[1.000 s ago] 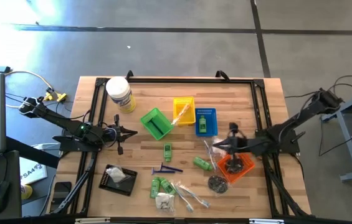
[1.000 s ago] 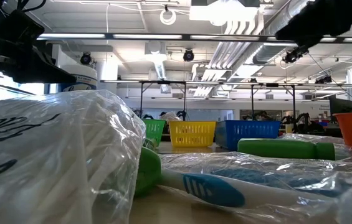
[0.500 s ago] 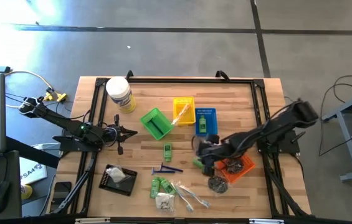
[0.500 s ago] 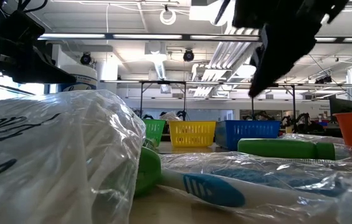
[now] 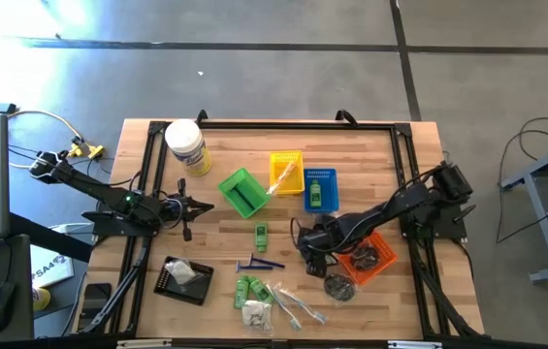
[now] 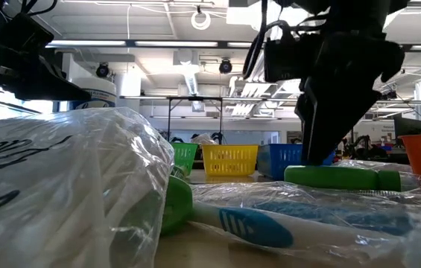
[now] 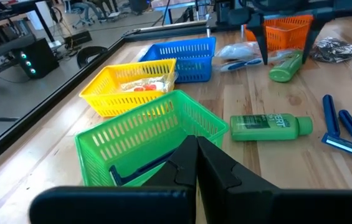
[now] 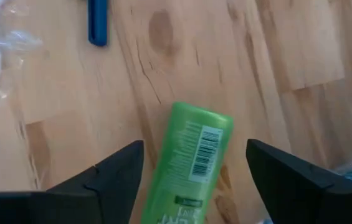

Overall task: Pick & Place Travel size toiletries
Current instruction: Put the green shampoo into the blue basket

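the right gripper (image 8: 191, 168) has swung from over the orange basket (image 5: 369, 258) across the bench (image 5: 370, 155) and spread its fingers wide, now straddling a green bottle (image 8: 188, 163) lying flat between them, not yet gripped, so pickup looks imminent, while the left gripper (image 7: 197, 168) waits pinched shut near the green basket (image 7: 141, 140).

Wooden bench (image 5: 390, 155) with a black frame along its edges. Beside the right end effector (image 5: 309, 254), on its outer side, stands an orange basket (image 5: 368, 260); beyond it, toward the far edge, a blue basket (image 5: 320, 188), then a yellow basket (image 5: 286, 172). A green basket (image 5: 242, 192) lies just ahead of the left end effector (image 5: 206, 205); a white jar with yellow label (image 5: 186, 146) stands beyond it, and a black tray (image 5: 183, 280) nearer the front edge.
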You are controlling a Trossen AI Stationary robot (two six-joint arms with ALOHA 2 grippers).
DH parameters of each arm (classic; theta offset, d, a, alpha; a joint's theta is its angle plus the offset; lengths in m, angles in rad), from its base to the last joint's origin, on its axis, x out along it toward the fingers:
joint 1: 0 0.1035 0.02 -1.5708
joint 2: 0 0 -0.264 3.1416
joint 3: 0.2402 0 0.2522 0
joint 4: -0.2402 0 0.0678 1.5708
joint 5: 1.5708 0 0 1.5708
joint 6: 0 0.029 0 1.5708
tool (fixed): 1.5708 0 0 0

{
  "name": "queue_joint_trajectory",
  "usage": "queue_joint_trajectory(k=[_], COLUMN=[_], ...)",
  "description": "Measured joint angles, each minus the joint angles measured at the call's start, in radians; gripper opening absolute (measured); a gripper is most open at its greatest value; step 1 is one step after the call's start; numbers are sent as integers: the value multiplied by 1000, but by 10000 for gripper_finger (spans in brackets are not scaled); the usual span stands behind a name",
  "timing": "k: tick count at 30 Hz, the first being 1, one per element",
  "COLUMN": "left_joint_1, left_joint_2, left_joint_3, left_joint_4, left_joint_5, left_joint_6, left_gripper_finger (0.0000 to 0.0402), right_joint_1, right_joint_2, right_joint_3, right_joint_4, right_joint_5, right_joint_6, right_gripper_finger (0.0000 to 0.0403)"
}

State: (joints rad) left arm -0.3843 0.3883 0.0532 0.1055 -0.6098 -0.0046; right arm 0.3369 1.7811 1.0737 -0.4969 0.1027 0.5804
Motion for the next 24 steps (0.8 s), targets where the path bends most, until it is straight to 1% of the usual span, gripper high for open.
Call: queue_joint_trajectory(k=[7, 11, 13, 16, 21, 22, 24], left_joint_1=[0, 0, 0, 0, 0, 0, 0], left_joint_2=[0, 0, 0, 0, 0, 0, 0], left_joint_3=[0, 0, 0, 0, 0, 0, 0], left_joint_4=[1, 1, 2, 2, 2, 2, 2], left_joint_5=[0, 0, 0, 0, 0, 0, 0], left_joint_6=[8, 8, 8, 7, 8, 8, 8], left_gripper_finger=[0, 0, 0, 0, 0, 0, 0], right_joint_1=[1, 1, 1, 1, 1, 1, 1], right_joint_2=[67, 84, 84, 82, 80, 80, 77], right_joint_3=[1, 3, 3, 1, 0, 1, -1], right_joint_4=[0, 3, 3, 5, 40, 52, 68], right_joint_5=[-19, -12, -12, -2, 0, -2, -7], right_joint_6=[-4, -20, -34, -35, -61, -69, -89], right_gripper_finger=[264, 256, 247, 217, 144, 135, 127])
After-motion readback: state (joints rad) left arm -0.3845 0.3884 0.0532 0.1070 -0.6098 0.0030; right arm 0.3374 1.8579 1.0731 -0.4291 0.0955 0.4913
